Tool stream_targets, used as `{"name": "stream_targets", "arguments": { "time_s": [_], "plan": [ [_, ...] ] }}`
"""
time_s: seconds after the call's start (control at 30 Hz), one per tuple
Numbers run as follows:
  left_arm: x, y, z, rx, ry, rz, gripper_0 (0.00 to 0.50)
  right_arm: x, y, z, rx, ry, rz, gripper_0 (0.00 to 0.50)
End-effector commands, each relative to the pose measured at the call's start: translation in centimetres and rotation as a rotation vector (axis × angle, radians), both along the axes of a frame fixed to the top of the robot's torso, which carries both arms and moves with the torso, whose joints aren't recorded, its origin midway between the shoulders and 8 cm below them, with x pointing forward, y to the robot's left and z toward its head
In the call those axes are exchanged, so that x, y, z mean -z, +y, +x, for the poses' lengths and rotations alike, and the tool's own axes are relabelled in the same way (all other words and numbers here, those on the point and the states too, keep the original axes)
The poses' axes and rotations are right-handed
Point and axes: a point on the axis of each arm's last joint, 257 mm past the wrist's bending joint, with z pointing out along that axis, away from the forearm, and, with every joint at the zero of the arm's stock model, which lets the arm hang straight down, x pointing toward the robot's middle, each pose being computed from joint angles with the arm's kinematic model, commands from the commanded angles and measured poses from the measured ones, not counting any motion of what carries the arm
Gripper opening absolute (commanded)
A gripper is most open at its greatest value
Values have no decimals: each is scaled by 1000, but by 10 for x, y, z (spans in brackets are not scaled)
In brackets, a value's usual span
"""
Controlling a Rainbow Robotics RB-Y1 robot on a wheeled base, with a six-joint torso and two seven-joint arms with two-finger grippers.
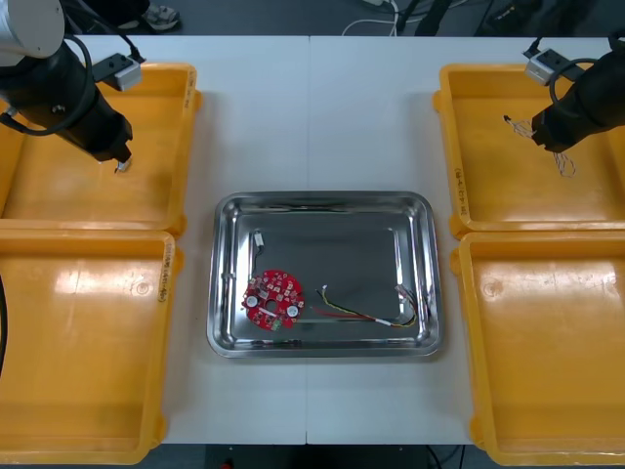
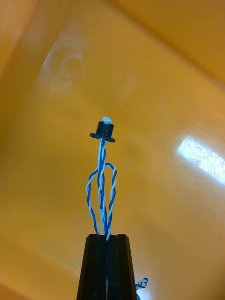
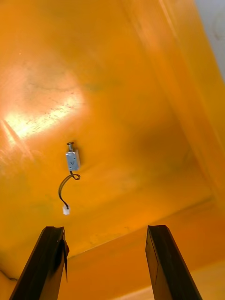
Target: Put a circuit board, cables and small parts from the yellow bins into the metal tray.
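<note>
Right wrist view: right gripper (image 2: pixel 107 236) pinches the twisted blue and white cable (image 2: pixel 101 187) by its loops, right of the metal tray (image 1: pixel 322 198); probably light and floppy, it should dangle. Left of that tray, the left gripper (image 3: pixel 105 229) gapes over a small metal part (image 3: pixel 72 160).

Front camera looks steeply down over the table (image 1: pixel 312 117); wrist cameras closely face far yellow bins (image 1: pixel 88 191).

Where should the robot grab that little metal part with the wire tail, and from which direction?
Probably by its boxy body. The small metal part lies flat on the yellow bin floor, so come from above, closing across its long sides. Its thin black lead might slip. The left gripper hangs open near it.
</note>
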Motion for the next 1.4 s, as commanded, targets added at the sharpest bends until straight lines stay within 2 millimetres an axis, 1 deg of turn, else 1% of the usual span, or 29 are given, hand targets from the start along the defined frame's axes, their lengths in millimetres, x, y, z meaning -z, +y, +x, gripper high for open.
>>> {"name": "stream_targets", "arguments": {
  "time_s": [0.03,0.17,0.43,0.6,0.7,0.83,0.9,0.93,1.0,1.03,1.1,1.13,1.2,1.23,1.3,1.33,1.4],
  "plan": [
    [-41,24,27,100,-110,82,500,-48,8,1,43,-28,47,0],
    [-34,31,38,107,-133,79,500,-58,10,-12,67,7,49,0],
    [-18,36,52,98,-154,55,500,-71,23,-42,109,86,86,0],
    [-5,39,61,105,-170,77,500,-79,32,-61,106,90,85,0],
    [6,39,66,102,-175,74,500,-82,42,-78,103,96,81,0],
    [19,35,69,97,-172,56,500,-86,53,-92,103,106,73,0],
    [23,32,70,97,-172,46,500,-88,65,-101,85,109,69,0],
    [24,31,70,96,-171,45,500,-90,69,-102,73,102,68,0],
    [27,29,70,99,-165,44,500,-92,88,-104,23,81,71,0],
    [28,29,70,101,-163,47,500,-93,94,-104,7,75,73,0],
    [30,26,70,104,-161,48,500,-87,117,-109,-54,74,86,0],
    [31,26,70,107,-161,53,500,-87,124,-111,-72,73,91,0],
    [33,25,71,109,-163,57,500,-85,145,-116,-127,70,95,0],
    [33,25,71,108,-164,59,500,-85,151,-117,-141,68,94,0],
    [35,24,72,106,-166,53,500,-83,175,-123,-201,57,83,0],
    [38,24,72,105,-164,50,500,-82,181,-125,-212,56,81,0],
    [40,22,73,106,-167,44,500,-76,201,-132,-260,55,66,0]
  ]
}}
